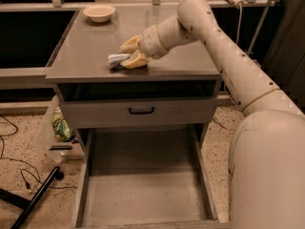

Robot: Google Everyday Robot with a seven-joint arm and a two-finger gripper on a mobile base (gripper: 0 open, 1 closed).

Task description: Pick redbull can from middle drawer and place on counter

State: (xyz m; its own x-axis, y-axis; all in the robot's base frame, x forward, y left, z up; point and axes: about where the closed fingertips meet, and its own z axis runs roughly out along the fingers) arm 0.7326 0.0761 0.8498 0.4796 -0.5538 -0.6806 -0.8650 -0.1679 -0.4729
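The redbull can [115, 60] lies on its side on the grey counter [90, 42], near its front edge. My gripper [126, 53] reaches in from the right, its cream fingers [135, 61] opening around the can's right end, low over the counter. The middle drawer [84, 185] is pulled out below and its bare grey floor holds nothing.
A cream bowl [99, 12] stands at the counter's back left. A shut drawer front with a black handle [141, 110] sits under the counter. On the floor to the left are a green packet [60, 126], cables and a black pole [35, 197].
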